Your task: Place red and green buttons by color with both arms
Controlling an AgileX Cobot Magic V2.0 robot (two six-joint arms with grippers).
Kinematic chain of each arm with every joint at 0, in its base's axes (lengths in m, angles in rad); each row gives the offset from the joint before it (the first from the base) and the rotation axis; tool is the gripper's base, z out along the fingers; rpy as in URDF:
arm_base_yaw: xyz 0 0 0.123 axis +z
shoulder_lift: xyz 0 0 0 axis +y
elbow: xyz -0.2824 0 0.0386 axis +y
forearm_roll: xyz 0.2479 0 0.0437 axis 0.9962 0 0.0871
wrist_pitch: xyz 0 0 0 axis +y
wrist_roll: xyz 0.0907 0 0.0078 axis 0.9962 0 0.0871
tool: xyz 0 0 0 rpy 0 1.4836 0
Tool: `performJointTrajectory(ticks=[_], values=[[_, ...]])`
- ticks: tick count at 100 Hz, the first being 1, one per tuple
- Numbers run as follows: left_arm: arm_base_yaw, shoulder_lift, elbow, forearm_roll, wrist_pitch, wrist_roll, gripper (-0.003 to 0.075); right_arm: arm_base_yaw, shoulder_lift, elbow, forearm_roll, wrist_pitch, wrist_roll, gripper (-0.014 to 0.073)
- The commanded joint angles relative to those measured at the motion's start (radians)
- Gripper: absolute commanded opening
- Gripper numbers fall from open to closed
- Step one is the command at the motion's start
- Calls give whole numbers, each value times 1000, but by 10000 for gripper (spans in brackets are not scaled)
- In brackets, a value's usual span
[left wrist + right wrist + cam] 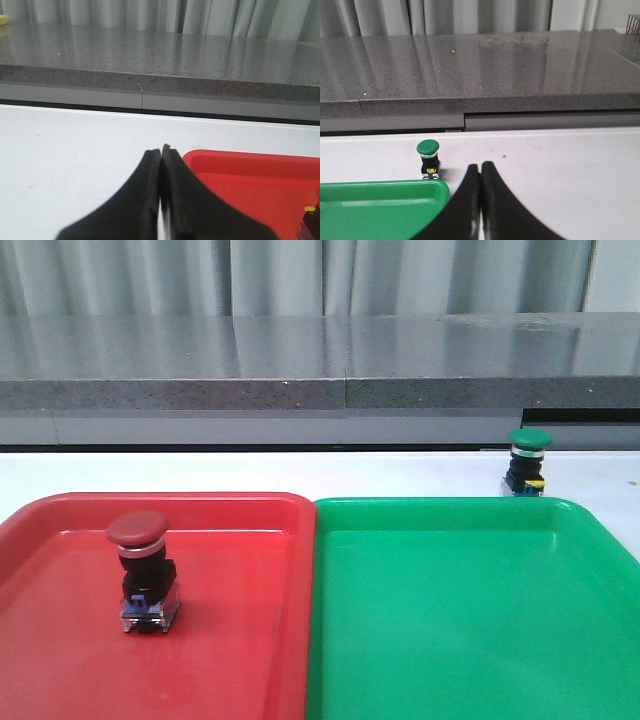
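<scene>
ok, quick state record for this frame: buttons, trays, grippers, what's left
red button: upright inside red tray
green button: on white table, just behind green tray, outside it
green tray: no button in it
left gripper: shut, empty, beside red tray's corner
right gripper: shut, empty, near green button
remaining: green button into green tray

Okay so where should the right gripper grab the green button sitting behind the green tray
Probably the black body below the cap. The green button stands upright on the table just beyond the green tray. Its mushroom cap overhangs, so the shut right gripper should open, come in low and close on the body's flat sides.
</scene>
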Motion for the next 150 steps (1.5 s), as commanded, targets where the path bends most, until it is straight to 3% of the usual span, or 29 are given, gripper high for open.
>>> performJointTrajectory(ticks=[1,43,72,80,92,96,106,113,150], values=[[3,-33,13,-1,-76,-8,-20,0,104,-115,-11,5,-6,-45],[3,-33,13,-1,-76,-8,-20,3,605,-472,7,142,-6,-45],[3,-33,13,-1,-76,-8,-20,70,932,-727,71,304,-6,-34],[3,-33,13,-1,-76,-8,-20,82,1011,-773,90,332,-6,34],[3,-33,13,-1,-76,-8,-20,82,1129,-834,124,360,-6,288],[3,-33,13,-1,-76,-8,-20,82,1172,-852,134,363,-6,416],[3,-33,13,-1,-76,-8,-20,82,1247,-890,152,363,-6,600],[3,-33,13,-1,-76,-8,-20,82,1290,-921,173,370,-6,633],[3,-33,13,-1,-76,-8,-20,139,1525,-1088,191,421,-6,626]])
